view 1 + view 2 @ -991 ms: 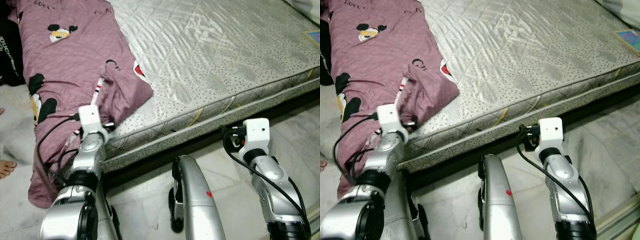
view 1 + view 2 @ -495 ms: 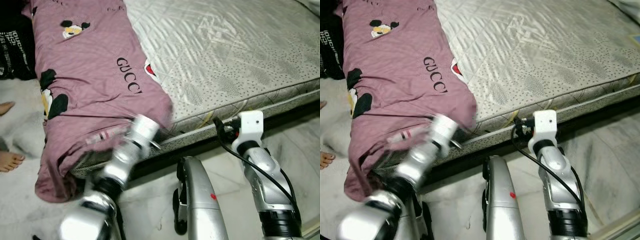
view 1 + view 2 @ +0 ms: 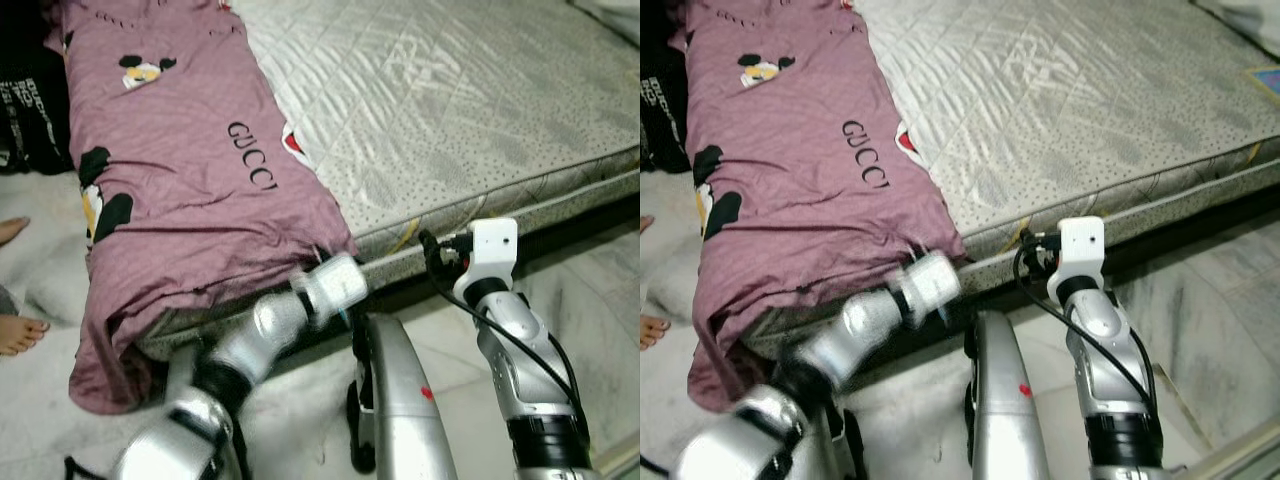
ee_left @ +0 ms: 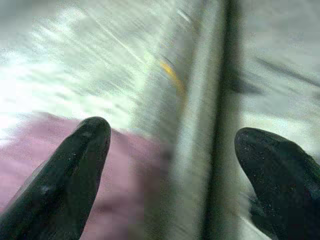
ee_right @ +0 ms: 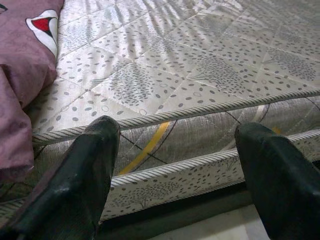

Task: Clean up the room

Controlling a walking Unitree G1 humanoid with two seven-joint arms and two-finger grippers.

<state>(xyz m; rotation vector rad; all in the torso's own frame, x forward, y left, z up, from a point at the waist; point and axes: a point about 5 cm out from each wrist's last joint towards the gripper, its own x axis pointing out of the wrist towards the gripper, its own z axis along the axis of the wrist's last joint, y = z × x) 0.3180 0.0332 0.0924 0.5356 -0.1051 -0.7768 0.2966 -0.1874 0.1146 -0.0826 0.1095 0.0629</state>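
Left wrist view: left end effector (image 4: 165, 165) released beside purple sheet (image 3: 190, 190); right wrist view: right end effector (image 5: 175, 170) released facing mattress (image 5: 200, 70).

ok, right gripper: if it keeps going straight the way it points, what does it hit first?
Most likely the side of the mattress. The right gripper is open and aimed at the piped edge just below the quilted top, beside the hanging purple sheet. Nothing shows between the fingers and that side, though depth is hard to judge.

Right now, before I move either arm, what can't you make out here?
- Left gripper: left wrist view is motion-blurred; contact with the purple sheet unclear.
- Mattress far side: cut off by the eye views' top edge.
- Black item beside the sheet: cropped at the left edge.
- Under the bed: dark.
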